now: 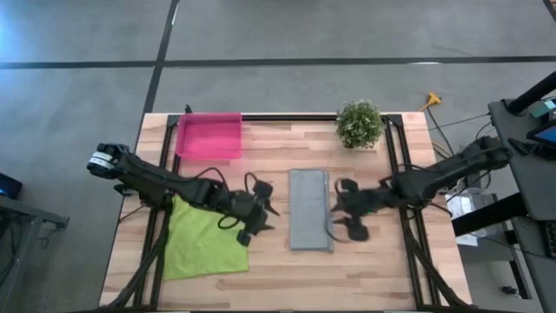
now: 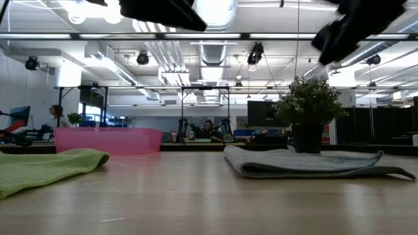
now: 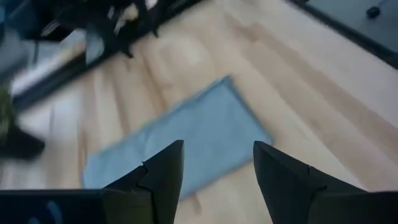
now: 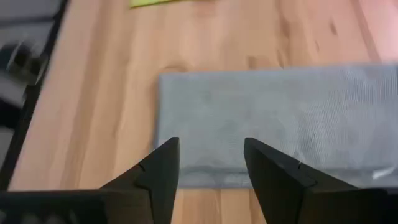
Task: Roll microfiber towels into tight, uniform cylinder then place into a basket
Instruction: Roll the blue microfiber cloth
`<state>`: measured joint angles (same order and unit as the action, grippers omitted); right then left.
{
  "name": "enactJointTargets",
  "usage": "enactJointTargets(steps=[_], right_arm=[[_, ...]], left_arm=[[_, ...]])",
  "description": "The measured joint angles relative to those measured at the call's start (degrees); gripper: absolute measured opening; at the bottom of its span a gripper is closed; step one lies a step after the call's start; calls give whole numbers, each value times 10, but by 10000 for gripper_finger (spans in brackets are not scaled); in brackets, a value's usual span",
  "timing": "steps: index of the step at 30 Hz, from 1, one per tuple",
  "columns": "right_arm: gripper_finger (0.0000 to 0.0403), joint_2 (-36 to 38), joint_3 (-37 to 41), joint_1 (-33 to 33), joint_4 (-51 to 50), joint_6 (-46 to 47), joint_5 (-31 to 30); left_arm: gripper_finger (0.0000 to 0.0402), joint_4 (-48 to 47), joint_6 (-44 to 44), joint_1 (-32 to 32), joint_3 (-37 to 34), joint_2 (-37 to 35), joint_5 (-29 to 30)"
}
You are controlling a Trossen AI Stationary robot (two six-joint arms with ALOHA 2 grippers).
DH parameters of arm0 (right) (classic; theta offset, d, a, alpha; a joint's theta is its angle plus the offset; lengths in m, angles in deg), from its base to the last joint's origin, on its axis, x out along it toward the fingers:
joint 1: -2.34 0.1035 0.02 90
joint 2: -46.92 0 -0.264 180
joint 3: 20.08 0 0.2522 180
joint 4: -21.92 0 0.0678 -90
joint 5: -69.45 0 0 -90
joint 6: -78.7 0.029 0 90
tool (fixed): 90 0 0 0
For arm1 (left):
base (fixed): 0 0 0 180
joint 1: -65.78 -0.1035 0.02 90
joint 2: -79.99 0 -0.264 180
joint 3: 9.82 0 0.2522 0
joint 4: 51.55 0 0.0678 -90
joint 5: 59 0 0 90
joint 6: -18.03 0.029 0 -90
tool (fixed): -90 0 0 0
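Note:
The grey microfiber towel (image 1: pixel 310 209) lies flat on the table's middle, folded into a long strip of several layers (image 2: pixel 307 163). The lime green towel (image 1: pixel 201 239) lies spread at the near left. The pink basket (image 1: pixel 208 135) stands at the far left. My left gripper (image 1: pixel 261 216) hovers open just left of the grey strip, which shows past its fingers (image 3: pixel 186 134). My right gripper (image 1: pixel 346 210) hovers open just right of the strip, above its long edge (image 4: pixel 280 118). Neither gripper has anything between its fingers.
A small potted plant (image 1: pixel 359 123) stands at the far right of the table, behind the grey strip in the low view (image 2: pixel 308 114). Bare wood lies between the two towels and along the near edge. Black frame rails (image 1: pixel 395 165) run along both sides of the table.

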<state>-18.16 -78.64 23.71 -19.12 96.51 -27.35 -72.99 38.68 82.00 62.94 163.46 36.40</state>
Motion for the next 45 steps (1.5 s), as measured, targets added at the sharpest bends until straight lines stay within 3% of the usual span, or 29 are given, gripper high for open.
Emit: enactJointTargets(steps=[4,8,12,19,25,32,45], right_arm=[[200,3,0,83,0,-48,-45],[224,-43,3,126,0,-54,-53],[244,-115,3,138,22,-54,-54],[245,-238,3,138,115,-98,-55],[225,-301,4,137,159,-103,-55],[197,-325,3,135,194,-100,-69],[94,-332,3,136,189,-58,-81]], left_arm=[[178,52,60,21,-8,46,6],[178,91,73,29,7,109,7],[178,137,74,29,25,175,7],[178,133,128,30,49,250,13],[178,132,129,31,42,257,20],[178,133,129,34,39,260,5],[178,134,127,33,36,264,8]])
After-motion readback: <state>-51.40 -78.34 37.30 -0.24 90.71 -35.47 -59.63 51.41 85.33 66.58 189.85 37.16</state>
